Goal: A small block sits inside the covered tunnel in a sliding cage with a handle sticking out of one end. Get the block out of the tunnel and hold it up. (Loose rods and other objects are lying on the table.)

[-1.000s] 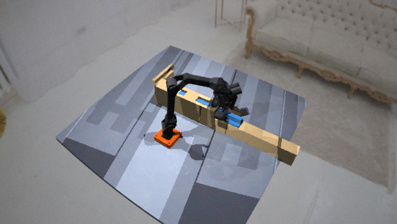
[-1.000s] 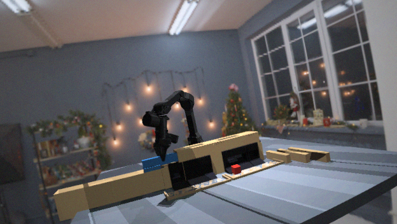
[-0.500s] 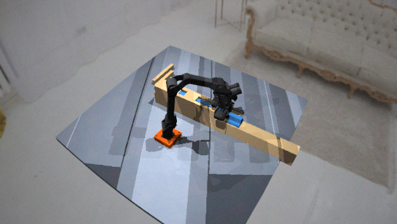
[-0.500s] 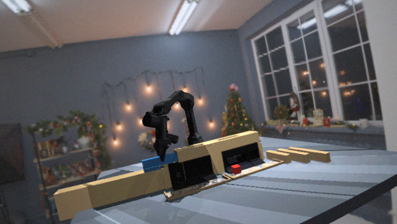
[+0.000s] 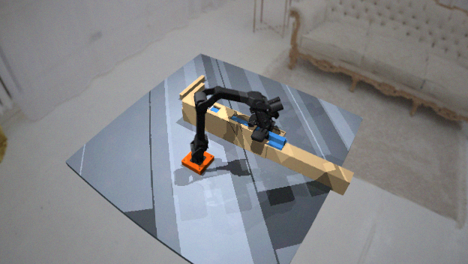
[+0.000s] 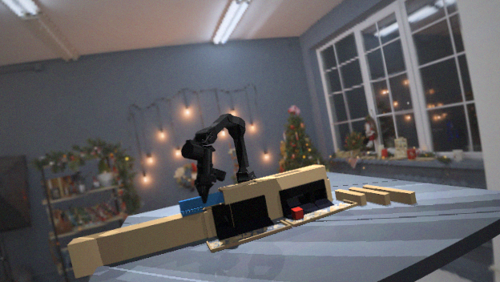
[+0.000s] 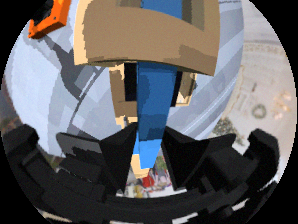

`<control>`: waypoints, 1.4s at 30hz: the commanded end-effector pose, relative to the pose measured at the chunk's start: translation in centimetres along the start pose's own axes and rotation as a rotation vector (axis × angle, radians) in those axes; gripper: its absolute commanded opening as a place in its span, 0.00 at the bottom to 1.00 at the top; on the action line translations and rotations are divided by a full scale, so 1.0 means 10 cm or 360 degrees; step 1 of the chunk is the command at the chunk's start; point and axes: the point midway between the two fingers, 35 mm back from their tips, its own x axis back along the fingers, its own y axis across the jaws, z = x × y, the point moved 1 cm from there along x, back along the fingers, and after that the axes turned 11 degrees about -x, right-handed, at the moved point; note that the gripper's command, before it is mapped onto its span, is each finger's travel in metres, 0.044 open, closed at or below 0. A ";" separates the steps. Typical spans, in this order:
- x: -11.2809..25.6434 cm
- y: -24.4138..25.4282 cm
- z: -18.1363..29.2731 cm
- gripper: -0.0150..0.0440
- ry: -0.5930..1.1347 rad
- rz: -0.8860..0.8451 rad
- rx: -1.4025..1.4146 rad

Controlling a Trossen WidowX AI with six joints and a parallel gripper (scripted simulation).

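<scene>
Nearest in the exterior view, on the bench (image 6: 360, 236), the small red block (image 6: 296, 213) sat at a side opening of the wooden tunnel (image 6: 272, 188) (image 5: 225, 129), and behind it the claw (image 6: 204, 200) (image 7: 147, 125) was partly closed, gripping the blue handle (image 6: 192, 205) (image 5: 277, 140) (image 7: 154, 100), while farther right three wooden rods (image 6: 370, 195) lay.

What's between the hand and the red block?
Tunnel wall: in the exterior view, a wooden divider stands between the hand and red block.
</scene>
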 end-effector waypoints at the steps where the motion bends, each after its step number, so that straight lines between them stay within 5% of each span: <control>1: -0.02 0.03 -0.25 0.25 -0.0072 -0.0005 0.0023; 14: -0.02 0.04 -0.27 0.25 -0.0073 -0.0006 0.0023; 31: 0.36 -0.08 0.09 1.00 -0.0060 -0.0005 0.0021; 42: 0.25 -0.09 0.06 1.00 -0.0069 -0.0005 0.0024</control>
